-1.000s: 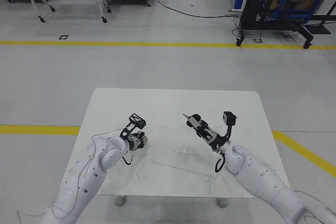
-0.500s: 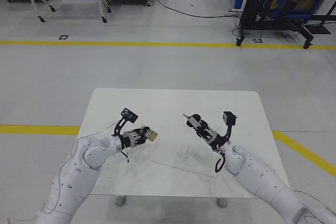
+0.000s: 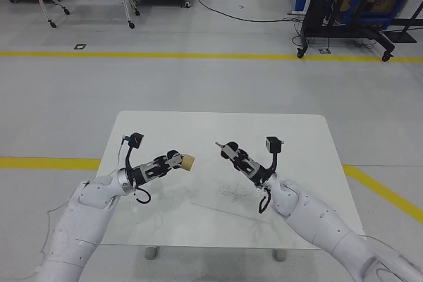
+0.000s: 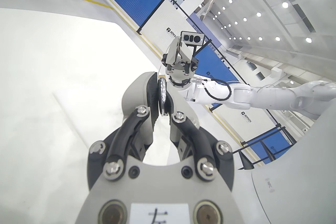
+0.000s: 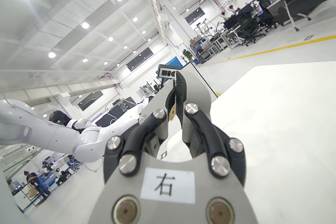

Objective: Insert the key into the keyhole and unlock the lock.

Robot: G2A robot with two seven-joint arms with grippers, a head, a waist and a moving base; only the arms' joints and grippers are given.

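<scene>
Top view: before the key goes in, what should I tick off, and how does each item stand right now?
1. Lock gripped: ok, the left tool is shut on the lock.
2. Key gripped: ok, the right tool is shut on the key.
3. Key tip at the lock: not ok, a gap separates them above the table.
4. Keyhole faces the key: cannot tell.
5. Key lined up with the keyhole: cannot tell.
</scene>
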